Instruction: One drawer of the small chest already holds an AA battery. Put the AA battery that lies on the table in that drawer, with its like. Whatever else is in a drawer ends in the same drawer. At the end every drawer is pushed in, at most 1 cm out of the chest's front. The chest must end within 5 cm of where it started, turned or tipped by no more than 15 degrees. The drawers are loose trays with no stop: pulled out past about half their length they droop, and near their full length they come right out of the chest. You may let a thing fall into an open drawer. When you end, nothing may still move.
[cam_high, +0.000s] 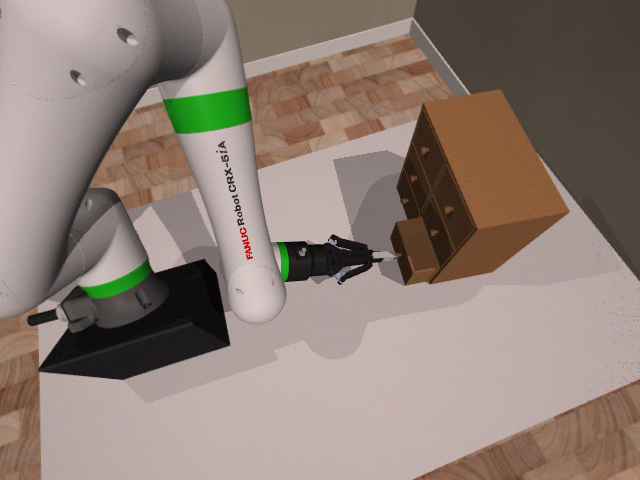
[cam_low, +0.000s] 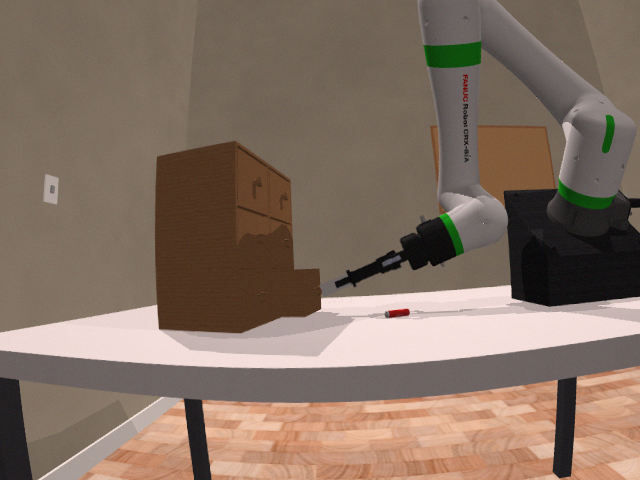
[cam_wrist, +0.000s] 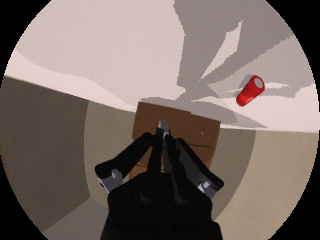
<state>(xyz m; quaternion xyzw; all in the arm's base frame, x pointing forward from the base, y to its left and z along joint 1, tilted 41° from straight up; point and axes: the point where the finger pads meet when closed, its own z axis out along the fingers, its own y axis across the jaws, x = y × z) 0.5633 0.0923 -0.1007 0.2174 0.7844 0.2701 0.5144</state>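
Observation:
The small wooden chest (cam_high: 480, 191) stands at the table's far right and has two columns of knobbed drawers. One bottom drawer (cam_high: 413, 253) sticks out a short way; what it holds is hidden. My gripper (cam_high: 385, 254) is shut, tilted down and low, with its fingertips at the knob on this drawer's front. This also shows in the exterior view, with the gripper (cam_low: 326, 287) against the drawer (cam_low: 302, 291). The red AA battery (cam_low: 397, 313) lies on the table beside and below my wrist. In the wrist view it (cam_wrist: 251, 90) is right of the drawer front (cam_wrist: 176, 135).
The other drawers of the chest (cam_low: 222, 237) look pushed in. The robot's black base (cam_high: 139, 330) sits at the table's left. A wall runs close behind the chest.

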